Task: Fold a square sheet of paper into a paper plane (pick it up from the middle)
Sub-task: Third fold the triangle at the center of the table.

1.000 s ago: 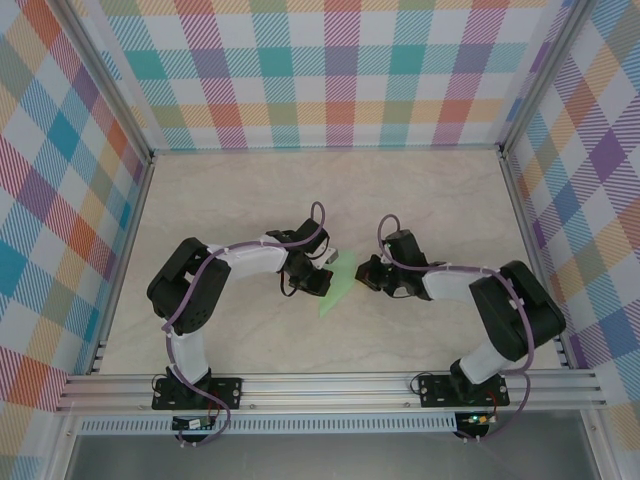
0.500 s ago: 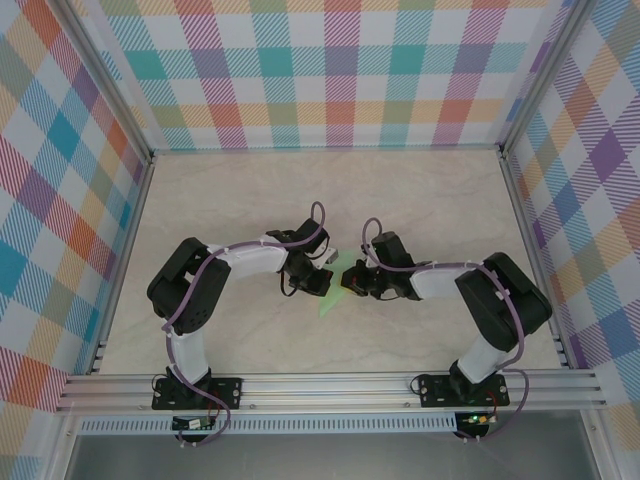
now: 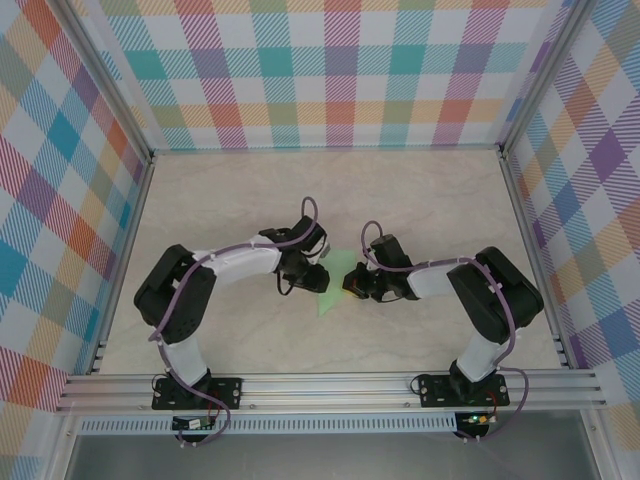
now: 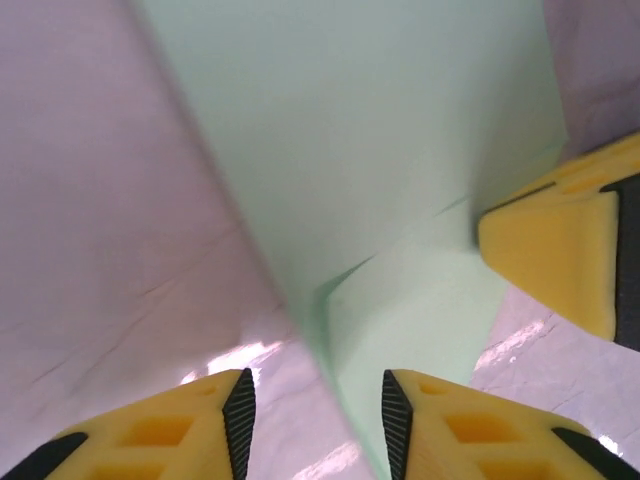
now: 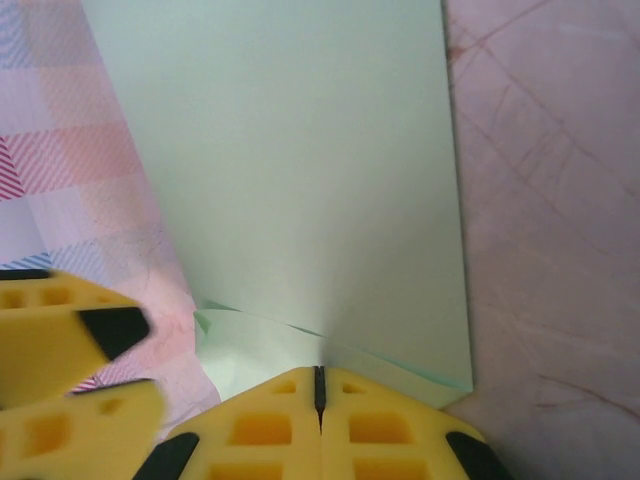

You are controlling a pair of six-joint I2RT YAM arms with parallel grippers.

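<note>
Since the earlier frame the right arm has advanced leftward onto the folded mint-green paper, and the left fingers have parted. The paper lies on the desk with one arm at each side of it. The left fingers stand moderately apart astride the paper's left fold, gripping nothing, while the right fingers are pressed fully together, resting on the paper's right edge.
</note>
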